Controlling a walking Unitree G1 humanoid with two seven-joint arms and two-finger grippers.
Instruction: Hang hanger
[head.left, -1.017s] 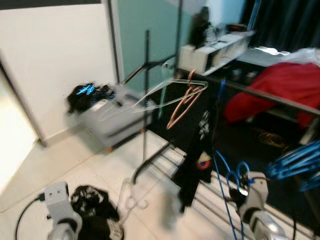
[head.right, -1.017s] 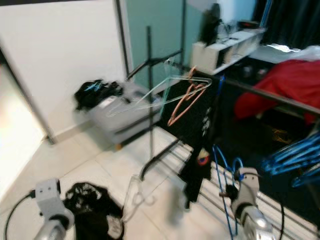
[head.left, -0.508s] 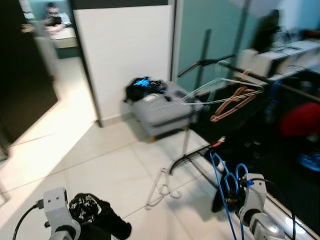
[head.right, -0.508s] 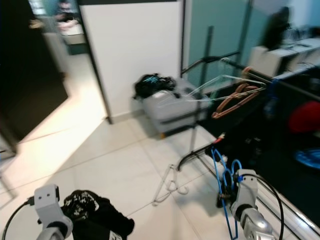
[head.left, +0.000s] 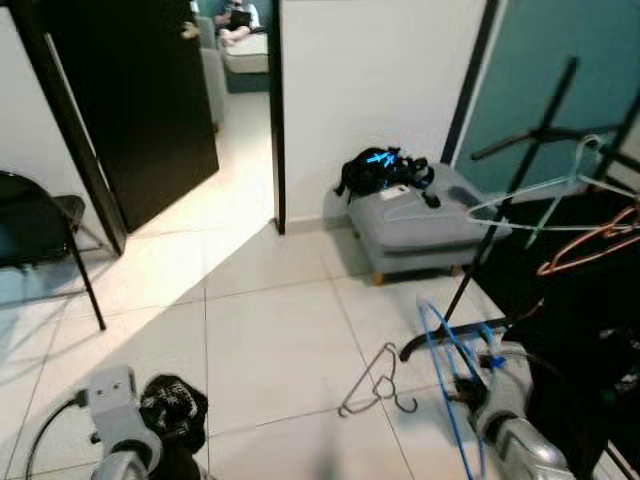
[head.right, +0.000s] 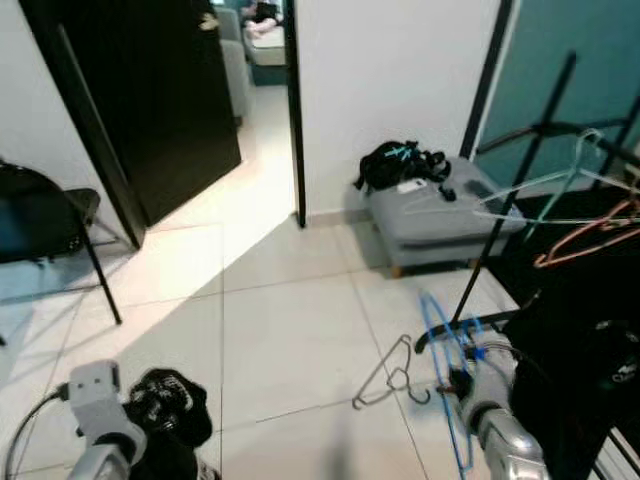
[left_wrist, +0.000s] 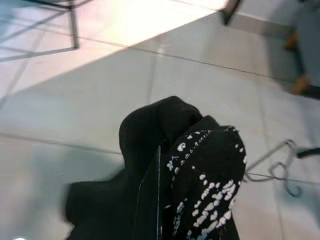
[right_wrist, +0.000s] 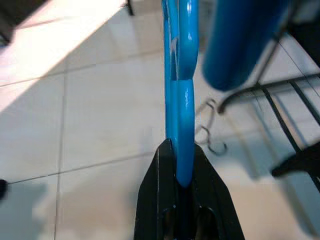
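Low at the robot's right, the right pincer (right_wrist: 184, 192) clamps the blue hanger (head.right: 440, 345); left pincer (left_wrist: 159, 220) holds dark clothing (left_wrist: 200, 170). Turn away from the rack (head.right: 535, 135), keeping the hook upright.

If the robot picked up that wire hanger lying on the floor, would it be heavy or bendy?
The wire hanger looks thin, so it is probably light and slightly springy. Lying flat on smooth tiles, it might slide when nudged.
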